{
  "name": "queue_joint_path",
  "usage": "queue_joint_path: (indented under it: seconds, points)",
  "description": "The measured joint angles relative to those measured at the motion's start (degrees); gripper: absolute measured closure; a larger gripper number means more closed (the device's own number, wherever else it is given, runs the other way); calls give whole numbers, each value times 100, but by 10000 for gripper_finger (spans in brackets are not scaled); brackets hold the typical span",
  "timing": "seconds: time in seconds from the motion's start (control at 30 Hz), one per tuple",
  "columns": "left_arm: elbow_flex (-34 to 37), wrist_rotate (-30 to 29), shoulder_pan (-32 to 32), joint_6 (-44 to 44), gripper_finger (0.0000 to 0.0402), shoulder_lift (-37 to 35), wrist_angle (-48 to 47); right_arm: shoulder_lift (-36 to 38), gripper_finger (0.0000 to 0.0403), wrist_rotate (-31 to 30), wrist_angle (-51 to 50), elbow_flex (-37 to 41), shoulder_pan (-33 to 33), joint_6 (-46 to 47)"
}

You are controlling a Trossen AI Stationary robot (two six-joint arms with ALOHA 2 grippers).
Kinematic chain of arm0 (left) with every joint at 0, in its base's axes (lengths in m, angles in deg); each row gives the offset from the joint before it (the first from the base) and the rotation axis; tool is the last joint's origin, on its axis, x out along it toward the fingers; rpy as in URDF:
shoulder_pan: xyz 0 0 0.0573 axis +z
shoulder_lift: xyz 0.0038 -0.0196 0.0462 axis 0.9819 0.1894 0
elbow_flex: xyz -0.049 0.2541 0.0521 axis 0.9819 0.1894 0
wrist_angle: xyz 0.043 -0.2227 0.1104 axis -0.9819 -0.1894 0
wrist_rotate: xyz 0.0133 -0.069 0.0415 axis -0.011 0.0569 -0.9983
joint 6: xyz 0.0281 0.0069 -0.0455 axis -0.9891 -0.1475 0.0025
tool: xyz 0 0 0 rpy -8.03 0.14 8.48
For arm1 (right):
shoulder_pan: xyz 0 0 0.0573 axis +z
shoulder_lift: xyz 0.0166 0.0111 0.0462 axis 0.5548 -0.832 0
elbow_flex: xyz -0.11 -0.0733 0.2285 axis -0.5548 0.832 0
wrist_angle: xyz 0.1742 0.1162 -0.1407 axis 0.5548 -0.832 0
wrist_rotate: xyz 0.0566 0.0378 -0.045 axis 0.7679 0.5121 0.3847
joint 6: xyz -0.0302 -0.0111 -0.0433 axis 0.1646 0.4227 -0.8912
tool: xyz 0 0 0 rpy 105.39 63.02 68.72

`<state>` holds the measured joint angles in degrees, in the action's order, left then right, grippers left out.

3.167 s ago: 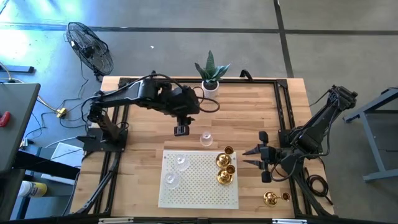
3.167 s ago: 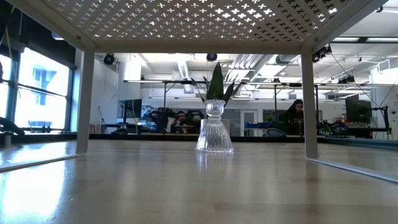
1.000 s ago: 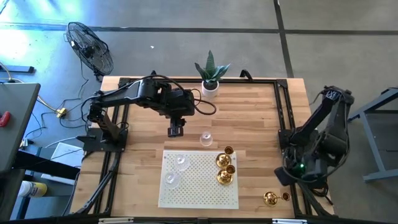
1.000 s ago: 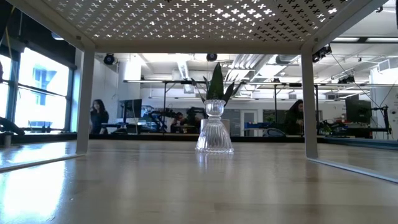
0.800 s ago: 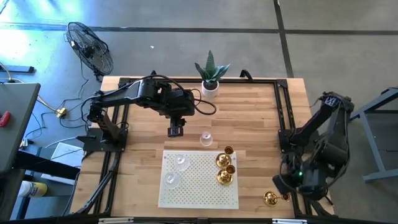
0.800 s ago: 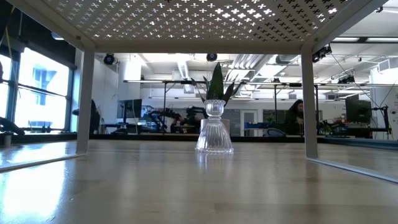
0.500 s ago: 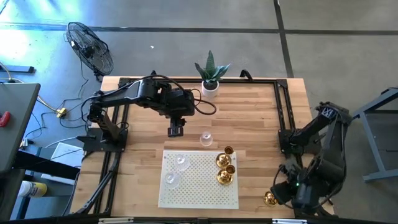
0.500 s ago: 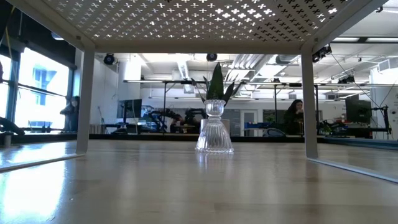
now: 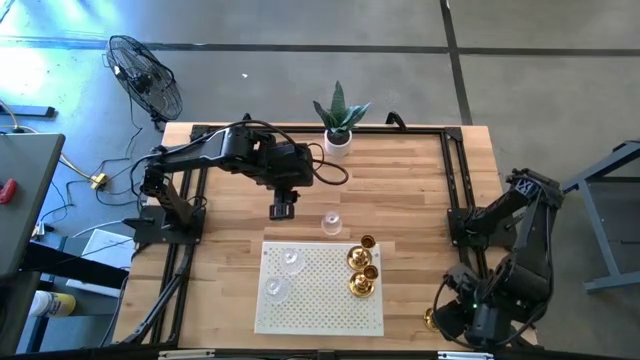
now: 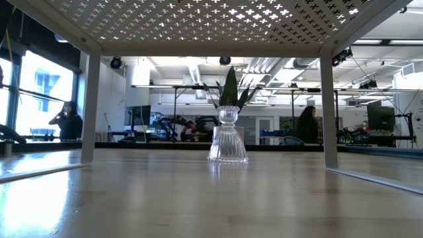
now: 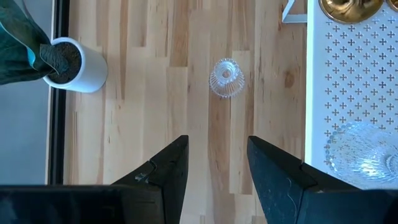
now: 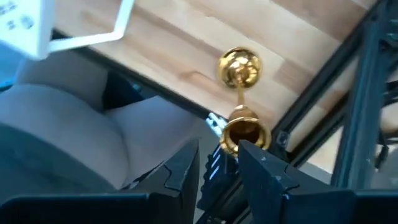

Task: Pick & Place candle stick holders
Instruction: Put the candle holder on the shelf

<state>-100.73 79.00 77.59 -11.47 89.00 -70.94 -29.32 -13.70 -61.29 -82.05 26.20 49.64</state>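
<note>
High view: right gripper (image 12: 214, 165), fingers parted, has swung over fallen gold holder (image 12: 239, 102).

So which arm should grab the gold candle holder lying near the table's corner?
The right. Its gripper hangs right over that gold candle holder, jaws open; the left gripper is far off, near the glass one.

Bare wood rings the lone glass holder (image 9: 331, 222); potted plant (image 9: 339, 118) behind, white rack (image 9: 320, 300) in front
</note>
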Motion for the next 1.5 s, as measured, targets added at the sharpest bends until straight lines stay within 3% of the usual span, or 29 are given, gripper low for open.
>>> queue_joint_path:
  seconds: [0.17,0.43,0.93,1.3,1.5]
  points:
    - [-2,-12,0,-108,243,0,43,0,299,-231,376,0,0,-505]
    - [-2,-11,0,-113,243,0,144,0,299,-707,464,0,0,-500]
    - [-2,-7,0,-113,243,0,150,0,299,-742,1102,2,13,-1154]
    - [-2,10,0,-111,243,0,155,2,299,-1277,1635,2,13,-1260]
    - [-2,9,0,-111,243,0,155,2,299,-1132,1541,2,13,-1207]
